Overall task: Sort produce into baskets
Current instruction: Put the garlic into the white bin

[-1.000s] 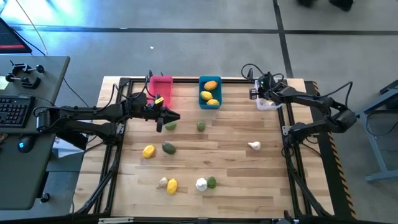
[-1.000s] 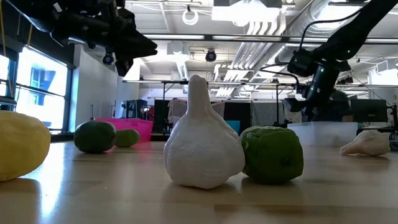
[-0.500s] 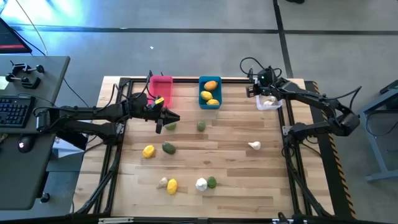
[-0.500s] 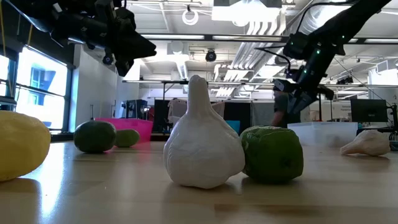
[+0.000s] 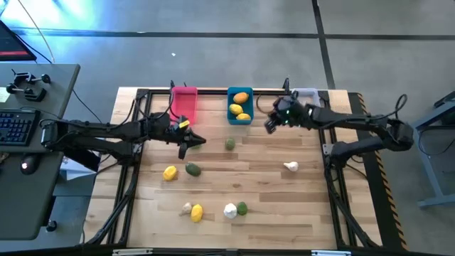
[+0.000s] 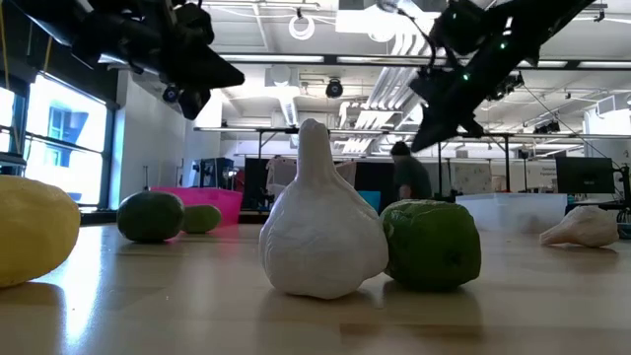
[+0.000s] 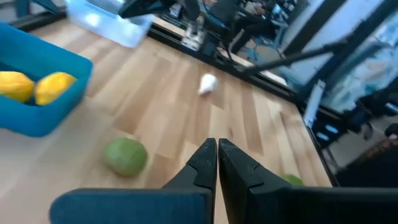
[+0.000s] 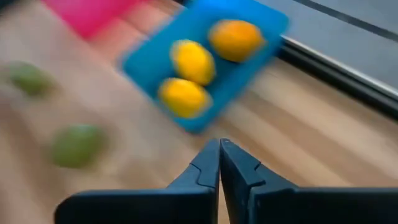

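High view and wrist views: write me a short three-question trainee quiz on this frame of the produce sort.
1. True or false: the blue basket holds three yellow-orange pieces.
2. Multiple choice: the right gripper is a) over the pale basket, b) above the table just beside the blue basket, c) down by the garlic.
3. Fill in: both the left gripper and the right one are ____.

Key: 1 true; 2 b; 3 shut

Top centre: blue plastic bin [image 5: 239, 106] holding three yellow-orange lemons [image 5: 241, 97].
Left of it: pink plastic bin [image 5: 185, 104].
Right: pale translucent bin [image 5: 307, 95].
Lower centre: white garlic [image 5: 229, 210] beside green lime [image 5: 242, 208].
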Tool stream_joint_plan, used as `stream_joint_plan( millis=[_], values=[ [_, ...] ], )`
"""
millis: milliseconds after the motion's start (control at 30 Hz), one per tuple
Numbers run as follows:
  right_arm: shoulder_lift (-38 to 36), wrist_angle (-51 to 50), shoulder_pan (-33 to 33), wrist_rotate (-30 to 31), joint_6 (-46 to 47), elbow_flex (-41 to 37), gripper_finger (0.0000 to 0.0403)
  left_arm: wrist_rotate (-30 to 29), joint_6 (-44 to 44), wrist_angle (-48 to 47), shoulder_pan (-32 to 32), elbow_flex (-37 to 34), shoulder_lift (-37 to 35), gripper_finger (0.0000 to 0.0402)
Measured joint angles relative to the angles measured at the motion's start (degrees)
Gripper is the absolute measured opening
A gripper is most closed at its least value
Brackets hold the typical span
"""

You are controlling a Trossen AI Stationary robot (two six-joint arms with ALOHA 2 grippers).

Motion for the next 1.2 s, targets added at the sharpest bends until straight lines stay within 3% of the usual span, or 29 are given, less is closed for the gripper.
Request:
stream_joint_plan(
  millis=[400,700,967,1200],
  values=[
    [0.02,4.13,22.58,10.66,13.23,0.00,0.0000,-0.87,3.64,-6.76,-11.30,0.02,0.00,0.0000],
    [0.04,4.14,31.17,17.81,20.13,-0.02,0.0000,-10.35,5.22,-13.08,-22.50,0.02,0.04,0.0001],
    [0.07,3.66,32.22,18.01,19.98,-0.02,0.0000,-23.19,-3.40,-21.24,-35.14,2.58,0.37,0.0022],
    [1.77,3.69,32.20,17.62,17.47,-0.02,0.0000,-28.03,-23.05,-30.93,-43.38,5.20,0.59,0.0056]
  ],
)
